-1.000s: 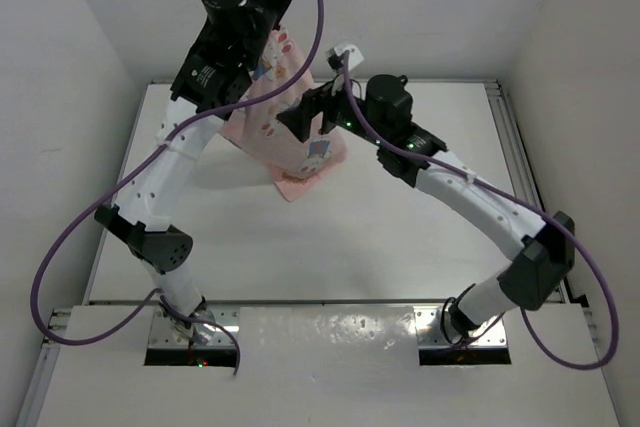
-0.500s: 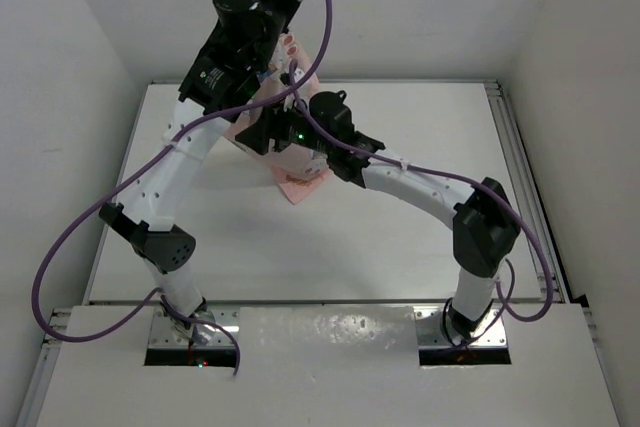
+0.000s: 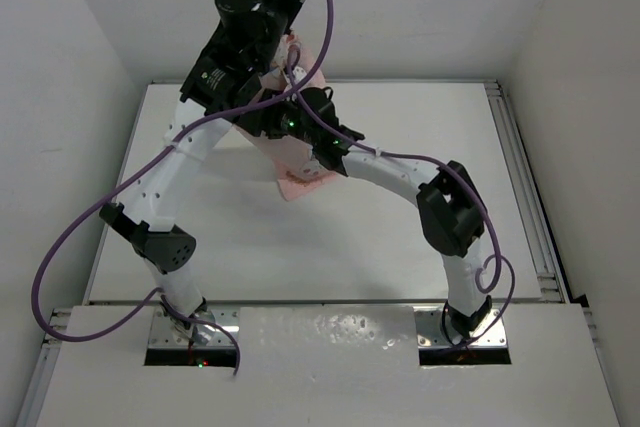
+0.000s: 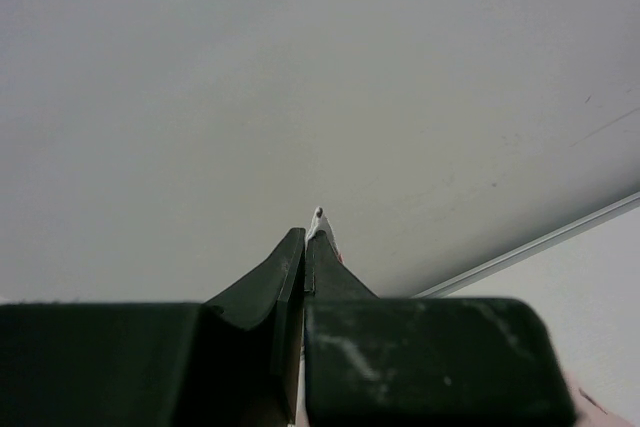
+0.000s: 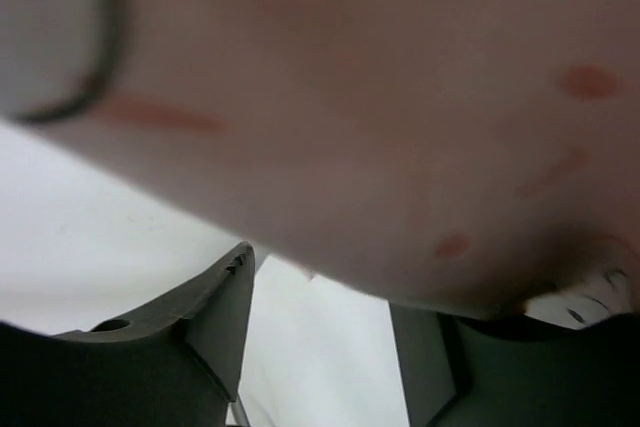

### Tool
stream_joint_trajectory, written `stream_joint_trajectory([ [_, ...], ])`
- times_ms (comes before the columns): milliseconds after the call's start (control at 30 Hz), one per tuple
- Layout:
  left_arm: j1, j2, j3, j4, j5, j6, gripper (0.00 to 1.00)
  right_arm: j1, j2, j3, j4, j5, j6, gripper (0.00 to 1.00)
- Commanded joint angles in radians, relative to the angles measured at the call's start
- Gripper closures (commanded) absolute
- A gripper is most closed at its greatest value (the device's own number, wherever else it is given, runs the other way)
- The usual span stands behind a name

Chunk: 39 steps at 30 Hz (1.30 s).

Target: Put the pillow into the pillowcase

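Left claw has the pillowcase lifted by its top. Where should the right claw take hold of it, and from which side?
Likely the left side edge of the pillowcase, about halfway up, from the robot's right. The left claw is shut on the top edge, so the fabric hangs loose; the right claw, open, sits about halfway up the hanging cloth.

Overhead camera sat high at the near edge, looking down across the whole table. Left wrist camera aimed up along the left gripper at the bare wall. Right wrist camera was pressed right up against the pillowcase, pink blur across the upper part of its view. The overhead view caught that same cloth, far smaller.
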Motion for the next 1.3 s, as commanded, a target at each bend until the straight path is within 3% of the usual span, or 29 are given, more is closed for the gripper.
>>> stream_joint_trajectory([
  [0, -0.019, -0.024, 0.051, 0.119, 0.003, 0.002, 1.00, 0.020, 0.002, 0.095, 0.058, 0.012, 0.013, 0.47],
  [267, -0.017, -0.026, 0.042, 0.133, -0.014, 0.010, 1.00, 0.045, 0.031, 0.145, 0.075, 0.018, 0.022, 0.47],
  [567, -0.016, -0.032, 0.040, 0.123, -0.012, 0.005, 1.00, 0.040, 0.017, 0.143, -0.091, 0.282, 0.085, 0.54],
  [667, -0.017, -0.029, 0.039, 0.136, -0.009, 0.011, 1.00, 0.056, -0.024, 0.070, -0.054, 0.353, 0.050, 0.54],
  [800, -0.019, -0.024, 0.037, 0.148, 0.011, 0.013, 1.00, 0.063, -0.026, 0.046, 0.010, 0.373, -0.020, 0.44],
  [1133, -0.025, -0.024, 0.026, 0.160, 0.025, 0.010, 1.00, 0.077, 0.009, 0.073, 0.069, 0.357, -0.119, 0.47],
  [1267, -0.031, -0.026, 0.026, 0.162, 0.023, 0.004, 1.00, 0.085, 0.031, 0.110, 0.066, 0.420, -0.116, 0.47],
])
